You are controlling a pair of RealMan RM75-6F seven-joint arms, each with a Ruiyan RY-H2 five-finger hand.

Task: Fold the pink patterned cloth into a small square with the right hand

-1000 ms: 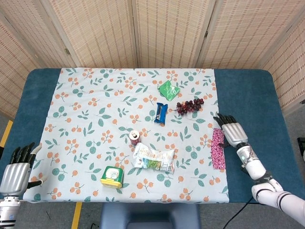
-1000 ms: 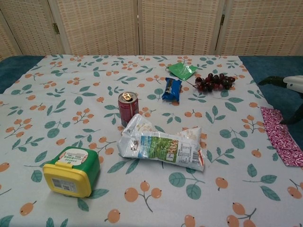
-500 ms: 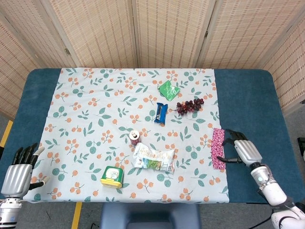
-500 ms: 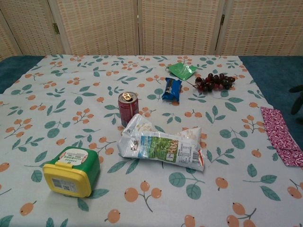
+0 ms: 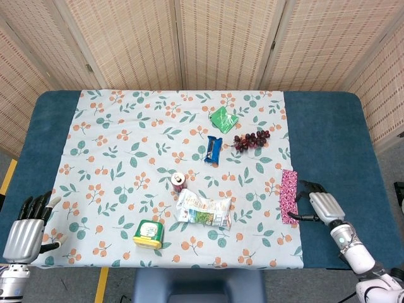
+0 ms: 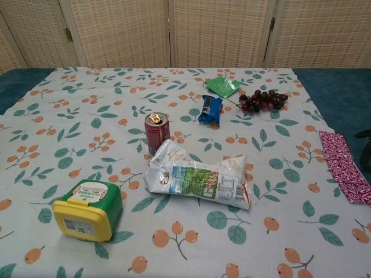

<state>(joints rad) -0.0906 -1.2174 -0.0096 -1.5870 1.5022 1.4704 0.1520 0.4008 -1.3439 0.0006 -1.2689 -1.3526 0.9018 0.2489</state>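
The pink patterned cloth (image 5: 288, 195) (image 6: 344, 165) lies folded into a narrow strip at the right edge of the floral tablecloth (image 5: 126, 145), partly on the blue table. My right hand (image 5: 322, 207) hovers just right of the strip's near end, fingers spread and curved toward it, holding nothing. In the chest view only a dark fingertip shows at the right border. My left hand (image 5: 26, 230) hangs off the table's near left corner, fingers apart and empty.
On the tablecloth sit a red soda can (image 5: 178, 182), a snack bag (image 5: 204, 210), a yellow-green lidded box (image 5: 149, 233), a blue wrapper (image 5: 214, 150), a green packet (image 5: 223, 118) and dark grapes (image 5: 252, 140). Bare blue table (image 5: 328, 139) lies right of the cloth.
My right hand has drawn back toward the table's near edge, from beside the strip's far end to beside its near end. The left hand shifted slightly. The cloth has not moved.
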